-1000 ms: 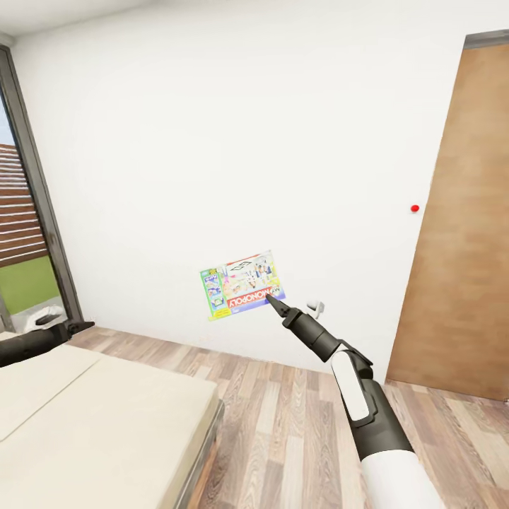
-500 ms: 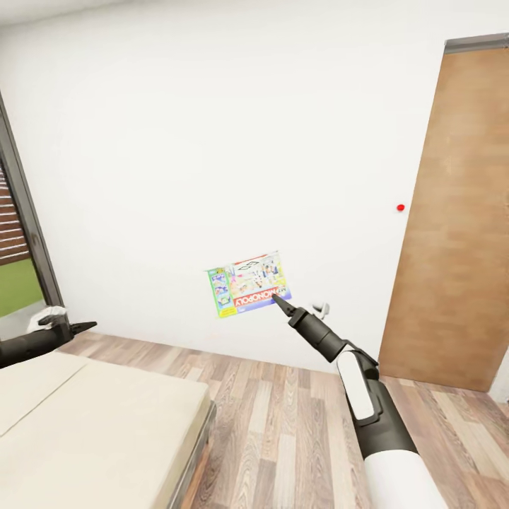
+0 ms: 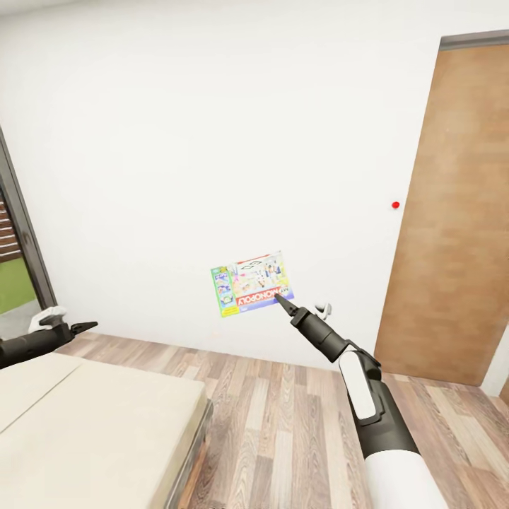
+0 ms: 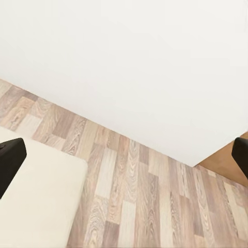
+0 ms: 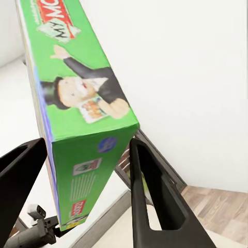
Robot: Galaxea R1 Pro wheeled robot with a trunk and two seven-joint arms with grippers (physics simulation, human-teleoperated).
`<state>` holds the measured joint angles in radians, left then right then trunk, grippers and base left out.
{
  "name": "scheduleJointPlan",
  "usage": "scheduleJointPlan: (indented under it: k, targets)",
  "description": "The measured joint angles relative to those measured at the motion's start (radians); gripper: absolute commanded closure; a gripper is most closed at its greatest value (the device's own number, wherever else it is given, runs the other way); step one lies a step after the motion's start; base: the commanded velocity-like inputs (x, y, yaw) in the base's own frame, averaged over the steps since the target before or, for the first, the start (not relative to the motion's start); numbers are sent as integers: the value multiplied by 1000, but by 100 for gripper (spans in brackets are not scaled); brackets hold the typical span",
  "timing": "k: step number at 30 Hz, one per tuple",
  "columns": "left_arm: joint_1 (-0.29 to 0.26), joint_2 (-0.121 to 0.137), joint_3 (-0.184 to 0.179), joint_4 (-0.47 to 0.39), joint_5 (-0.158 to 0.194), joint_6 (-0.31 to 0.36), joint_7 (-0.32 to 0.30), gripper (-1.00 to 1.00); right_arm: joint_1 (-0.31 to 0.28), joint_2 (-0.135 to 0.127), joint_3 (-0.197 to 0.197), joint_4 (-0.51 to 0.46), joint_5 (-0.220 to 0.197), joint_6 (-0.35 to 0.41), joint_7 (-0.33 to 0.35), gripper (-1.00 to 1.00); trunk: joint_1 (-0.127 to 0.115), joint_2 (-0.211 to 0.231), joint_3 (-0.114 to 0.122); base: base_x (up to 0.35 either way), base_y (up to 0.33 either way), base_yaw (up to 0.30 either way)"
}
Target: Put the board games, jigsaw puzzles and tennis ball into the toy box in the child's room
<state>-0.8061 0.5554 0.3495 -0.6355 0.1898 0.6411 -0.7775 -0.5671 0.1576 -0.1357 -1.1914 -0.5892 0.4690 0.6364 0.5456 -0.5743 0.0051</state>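
At the far left of the head view we see the left pincer [image 3: 85, 326] hanging over the bed [image 3: 92, 424], its fingers [image 4: 10, 160] spread wide with nothing between them. To the right of the bed, above the wood floor [image 3: 283, 417], the right pincer [image 3: 281, 300] grips the Monopoly box [image 3: 252, 283] by one edge, its fingers [image 5: 150, 196] tight against both faces, the box held up before the white wall [image 3: 212, 141]. Farther right of the bed stands the brown door [image 3: 452, 226].
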Motion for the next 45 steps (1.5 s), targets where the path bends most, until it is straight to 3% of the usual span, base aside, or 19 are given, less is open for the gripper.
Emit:
scheduleJointPlan:
  k: [10, 45]
  targets:
    - [0, 0, 0, 0, 0, 0, 0, -100, 0, 1, -31, 1, -1, 0, 1, 100, 0, 1, -14, 0, 0, -88]
    - [0, -3, 0, 0, 0, 0, 0, -100, 1, 1, -33, 2, -1, -2, 1, 100, 0, 1, -54, 0, 0, -170]
